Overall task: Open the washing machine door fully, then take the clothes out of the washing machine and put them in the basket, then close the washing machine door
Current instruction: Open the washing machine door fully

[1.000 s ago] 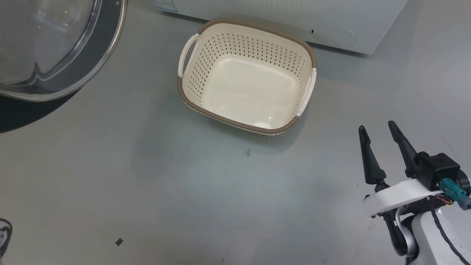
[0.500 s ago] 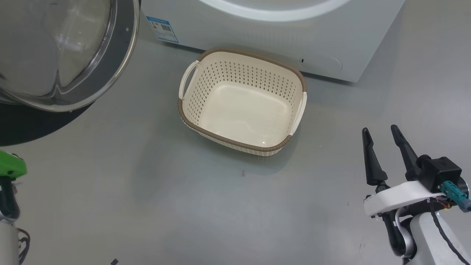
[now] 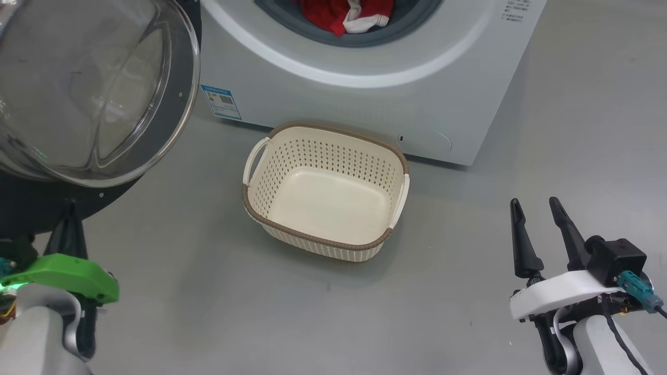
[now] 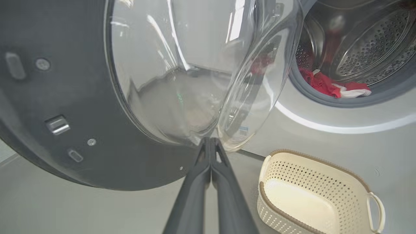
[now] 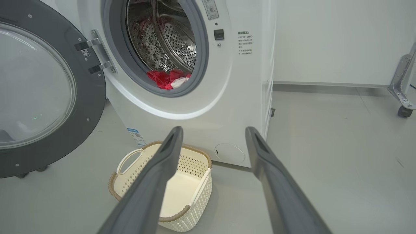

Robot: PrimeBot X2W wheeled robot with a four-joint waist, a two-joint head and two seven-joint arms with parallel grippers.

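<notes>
The washing machine door (image 3: 88,94) hangs wide open at upper left; step 1 looks done. The clothes (image 3: 346,13) lie in the drum (image 4: 367,48), top centre; the basket (image 3: 323,250) below is empty. Both tools hold nothing: left tool (image 4: 210,140) pressed together, right tool (image 3: 534,203) spread.

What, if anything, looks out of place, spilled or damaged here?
Nothing stands out. The washing machine door stands open, the clothes lie at the drum's front lip, and the basket sits upright and empty on the floor.

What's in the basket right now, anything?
Empty: the basket shows a bare cream floor in head and wrist views; the clothes lie in the washing machine drum.
</notes>
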